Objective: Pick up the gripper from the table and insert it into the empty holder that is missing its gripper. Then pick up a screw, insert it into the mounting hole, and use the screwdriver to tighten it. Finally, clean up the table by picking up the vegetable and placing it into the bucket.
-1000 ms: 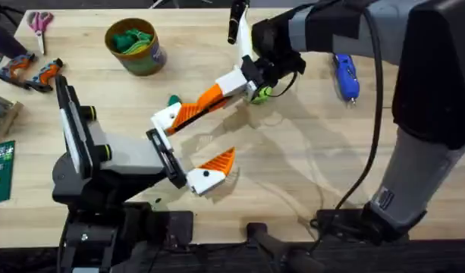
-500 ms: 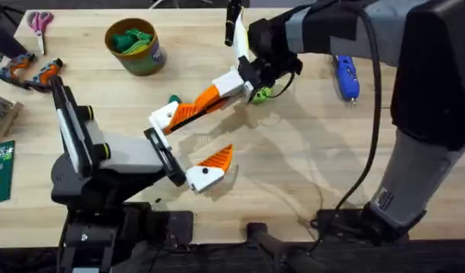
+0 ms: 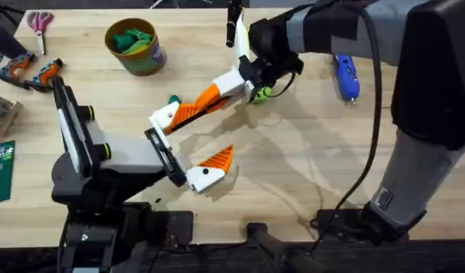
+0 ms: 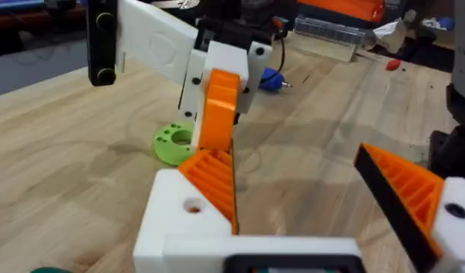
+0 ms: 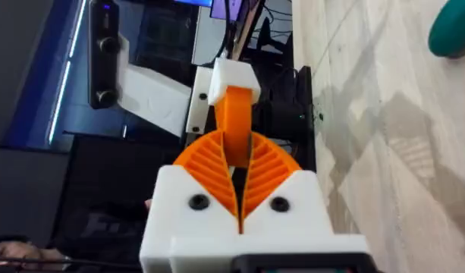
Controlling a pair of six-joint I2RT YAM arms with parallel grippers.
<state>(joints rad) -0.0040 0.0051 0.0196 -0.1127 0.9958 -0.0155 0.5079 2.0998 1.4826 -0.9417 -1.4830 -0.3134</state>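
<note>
Left arm: base lower left, forearm angled toward the middle, low over the tabletop. Left claw [image 3: 188, 148] spread wide; one white finger with orange ribbed pad points up-right, the other sits nearer the base. Right arm: comes from lower right, arcs high and crosses to centre, wrist pointing down-left. Right claw [image 3: 193, 111] pinched closed, pads [image 5: 217, 171] clamped on the left claw's far finger [image 4: 217, 114]. In the right wrist view, orange ribs meet on both sides of that finger.
</note>
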